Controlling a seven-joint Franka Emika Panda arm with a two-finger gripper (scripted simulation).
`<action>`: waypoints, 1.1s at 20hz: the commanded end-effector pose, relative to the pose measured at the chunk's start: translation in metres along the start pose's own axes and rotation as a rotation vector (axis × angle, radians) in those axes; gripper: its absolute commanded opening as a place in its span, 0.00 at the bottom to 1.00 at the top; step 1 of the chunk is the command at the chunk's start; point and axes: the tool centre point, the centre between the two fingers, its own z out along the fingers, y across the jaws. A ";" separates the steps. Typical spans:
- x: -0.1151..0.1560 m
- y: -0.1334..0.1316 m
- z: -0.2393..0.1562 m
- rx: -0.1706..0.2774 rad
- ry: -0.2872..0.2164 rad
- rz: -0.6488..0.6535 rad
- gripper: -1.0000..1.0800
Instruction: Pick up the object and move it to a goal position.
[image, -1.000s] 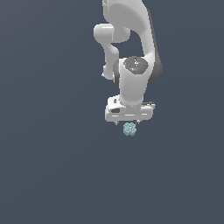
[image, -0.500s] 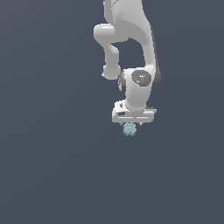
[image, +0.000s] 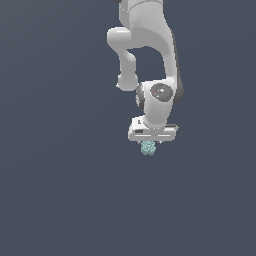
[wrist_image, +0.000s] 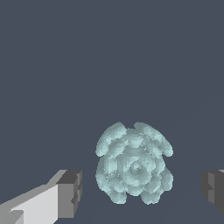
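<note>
Exterior view: arm (image: 150, 45) reaching down from the top of the frame, gripper (image: 150, 141) poised just over the object (image: 148, 148), slightly right of center. No goal marker visible.

Wrist view: object (wrist_image: 133, 168) low in the frame, centered between two dark fingertips (wrist_image: 70, 192), gaps on both sides, nothing touching. Pincer spread apart, not yet clamped.

Step in hand, likely: approach before the grasp. Next move: descend a little, close evenly on the clump, then lift.
</note>
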 end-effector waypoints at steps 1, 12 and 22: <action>-0.001 0.000 0.009 0.000 -0.001 0.000 0.96; -0.001 0.000 0.044 -0.001 -0.001 0.003 0.96; -0.001 0.000 0.044 -0.001 -0.001 0.003 0.00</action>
